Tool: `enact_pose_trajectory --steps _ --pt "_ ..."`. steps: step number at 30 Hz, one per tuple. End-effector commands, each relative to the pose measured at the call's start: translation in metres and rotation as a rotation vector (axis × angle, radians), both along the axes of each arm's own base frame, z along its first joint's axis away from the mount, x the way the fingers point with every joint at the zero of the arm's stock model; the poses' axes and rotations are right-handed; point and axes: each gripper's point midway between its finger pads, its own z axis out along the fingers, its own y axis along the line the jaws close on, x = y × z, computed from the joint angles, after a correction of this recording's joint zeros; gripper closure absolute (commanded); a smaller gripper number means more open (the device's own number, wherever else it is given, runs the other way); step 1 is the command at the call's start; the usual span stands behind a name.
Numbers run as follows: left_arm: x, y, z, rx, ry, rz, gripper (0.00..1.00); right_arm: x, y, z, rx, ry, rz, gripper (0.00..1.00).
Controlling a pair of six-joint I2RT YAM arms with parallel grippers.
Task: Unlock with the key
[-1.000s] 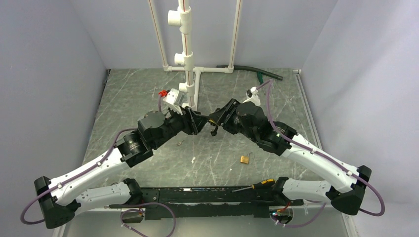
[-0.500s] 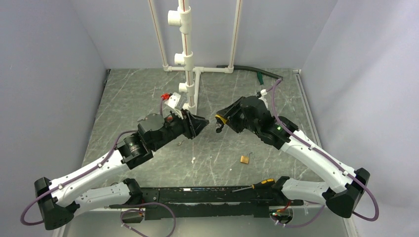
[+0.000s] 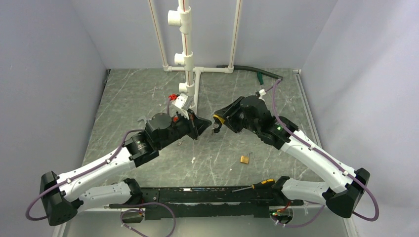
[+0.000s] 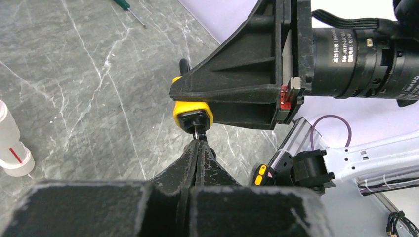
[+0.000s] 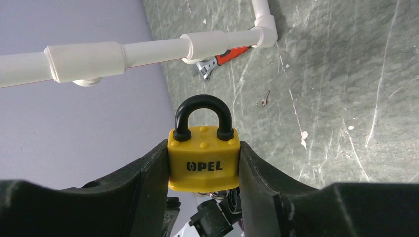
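Note:
The yellow padlock (image 5: pixel 203 165) with a black shackle is clamped by its sides between my right gripper's (image 5: pixel 203 148) fingers, held above the table at mid-scene (image 3: pixel 217 119). Its underside (image 4: pixel 192 112) faces my left gripper (image 4: pixel 198 144), whose jaws are pressed together on the thin silver-grey key (image 4: pixel 196 134) that sticks out of the lock's black keyhole end. In the top view the left gripper (image 3: pixel 204 123) points right, tip to tip with the right gripper (image 3: pixel 219 120). Most of the key is hidden between the pads.
A white PVC pipe frame (image 3: pixel 187 59) stands behind the grippers, with a red-handled wrench (image 5: pixel 222 58) at its foot. A small brass padlock (image 3: pixel 245 158) and a tiny pale metal piece (image 3: pixel 179 143) lie on the marble table. A black-and-yellow screwdriver (image 3: pixel 258 185) lies near the front rail.
My left gripper has gone from open to shut, closing on the key under the padlock, and its arm has reached rightward. The right arm pulled back slightly a second ago, then stayed still.

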Motion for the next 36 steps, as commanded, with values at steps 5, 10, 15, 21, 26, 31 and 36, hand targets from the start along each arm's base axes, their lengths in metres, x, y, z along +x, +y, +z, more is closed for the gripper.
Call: enact_pose_trajectory --steps 5,10,15,21,26,31,36 --pt "-0.001 -0.009 0.008 -0.040 -0.010 -0.030 1.00 0.009 0.007 0.056 0.124 -0.128 -0.001 1.00" --pt "0.001 -0.011 0.004 -0.028 0.003 -0.029 1.00 0.009 0.009 0.056 0.123 -0.131 0.008 1.00" --pt "0.001 -0.012 0.003 -0.025 0.009 -0.029 1.00 0.009 0.009 0.056 0.128 -0.141 0.012 1.00" --pt "0.002 -0.013 0.000 -0.026 0.008 -0.029 1.00 0.009 0.012 0.057 0.131 -0.143 0.026 1.00" --pt "0.004 -0.015 -0.001 -0.022 0.008 -0.029 1.00 0.008 0.016 0.053 0.138 -0.134 0.042 1.00" --pt "0.007 -0.017 -0.002 -0.025 0.001 -0.025 1.00 0.007 0.019 0.052 0.147 -0.125 0.051 1.00" --pt "0.016 -0.018 0.004 -0.011 -0.031 0.005 1.00 0.004 0.025 0.048 0.167 -0.102 0.075 1.00"
